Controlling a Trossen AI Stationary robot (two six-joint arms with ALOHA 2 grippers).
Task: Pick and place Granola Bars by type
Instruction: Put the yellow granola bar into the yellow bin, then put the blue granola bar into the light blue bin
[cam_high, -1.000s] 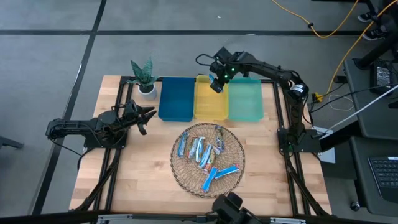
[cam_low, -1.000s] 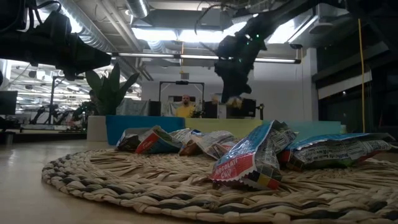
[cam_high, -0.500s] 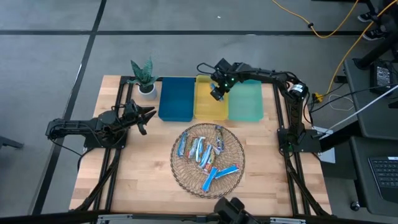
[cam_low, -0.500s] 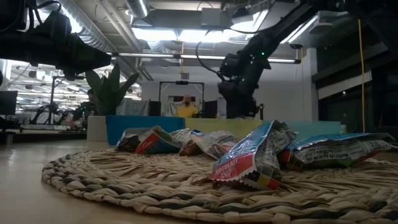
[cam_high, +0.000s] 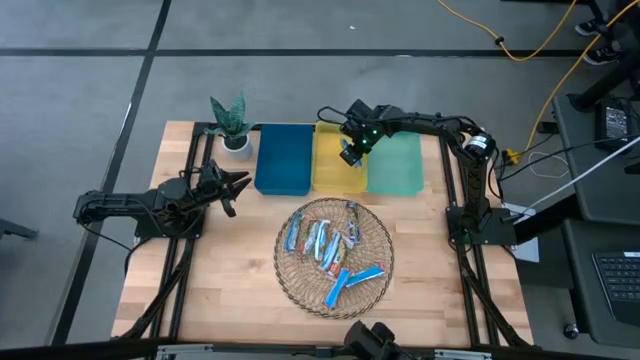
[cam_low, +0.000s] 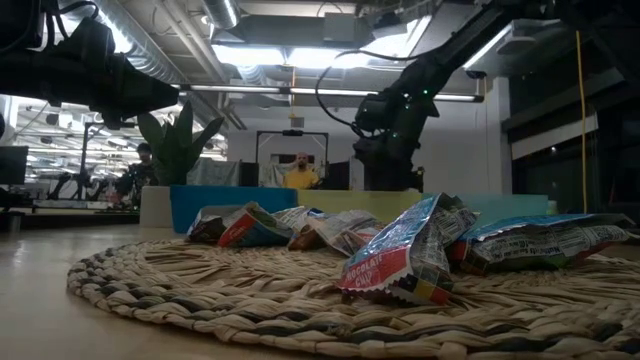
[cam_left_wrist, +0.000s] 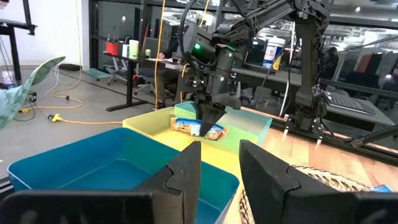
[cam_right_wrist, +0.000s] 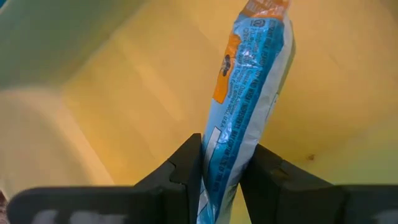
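My right gripper (cam_high: 352, 153) is low over the yellow tray (cam_high: 328, 178) and shut on one granola bar (cam_right_wrist: 249, 93), which is blue and white with orange markings. The left wrist view also shows this bar (cam_left_wrist: 199, 129) under the right gripper's fingers, inside the tray walls. Several more granola bars (cam_high: 325, 245) lie piled in the round wicker basket (cam_high: 290, 275). My left gripper (cam_high: 235, 185) waits open near the table's left side, pointing at the blue tray (cam_high: 283, 160). My right gripper pinches the granola bar between its two fingers at the wrapper's near part (cam_right_wrist: 225, 142). The fingers come from above, pointing down into the yellow tray. The rest of the bar sticks out beyond the fingertips (cam_right_wrist: 193, 152). Whether it touches the tray floor, I cannot tell.
Blue, yellow and green (cam_high: 398, 165) trays stand side by side along the table's far edge. A small potted plant (cam_high: 232, 125) stands left of the blue tray. Bare wood lies to the left and right of the basket.
My right gripper has come down from above the trays into the yellow tray, moving slightly toward the near edge. It has stayed shut on the bar throughout.
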